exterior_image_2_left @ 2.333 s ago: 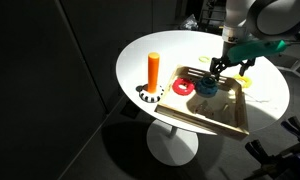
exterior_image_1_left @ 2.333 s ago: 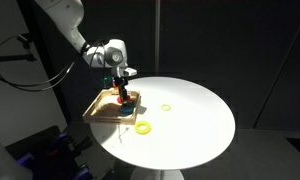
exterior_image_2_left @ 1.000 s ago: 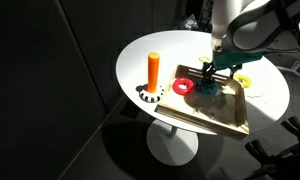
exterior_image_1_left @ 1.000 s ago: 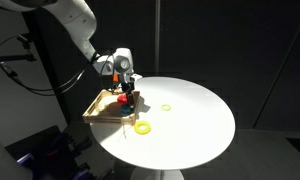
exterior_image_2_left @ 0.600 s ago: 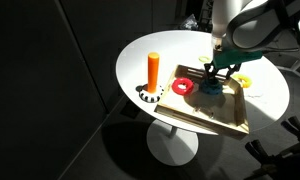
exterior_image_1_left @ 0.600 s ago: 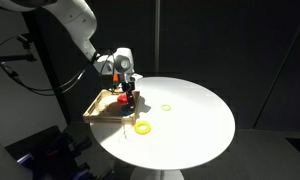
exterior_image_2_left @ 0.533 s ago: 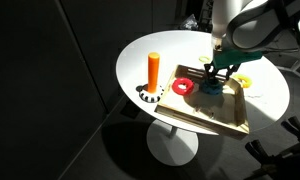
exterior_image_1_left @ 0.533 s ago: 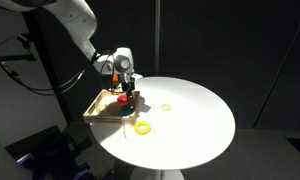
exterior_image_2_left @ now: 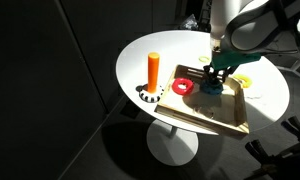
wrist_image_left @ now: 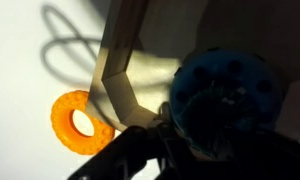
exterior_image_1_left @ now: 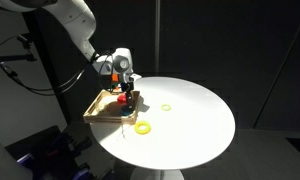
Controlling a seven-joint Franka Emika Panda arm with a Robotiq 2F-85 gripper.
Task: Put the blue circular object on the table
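The blue circular object (exterior_image_2_left: 206, 88) lies in the wooden tray (exterior_image_2_left: 222, 118), beside a red round piece (exterior_image_2_left: 182, 87). My gripper (exterior_image_2_left: 211, 80) is lowered straight onto it, fingertips down at the ring. In an exterior view the gripper (exterior_image_1_left: 126, 97) stands over the tray (exterior_image_1_left: 100, 106) and hides the ring. In the wrist view the blue circular object (wrist_image_left: 225, 75) fills the right side, and a dark finger (wrist_image_left: 162, 135) sits against its left rim. The rest of the jaws is lost in shadow. The white table (exterior_image_1_left: 190, 125) holds the tray.
Yellow rings lie on the table top (exterior_image_1_left: 142, 127) (exterior_image_1_left: 166, 107), one close to the tray corner (wrist_image_left: 80, 120). Another yellow ring (exterior_image_2_left: 245, 82) shows behind the gripper. An orange upright peg (exterior_image_2_left: 153, 70) stands on a base near the table's edge.
The arm came down from above the tray onto the blue ring. Over the last second it has stayed in place.
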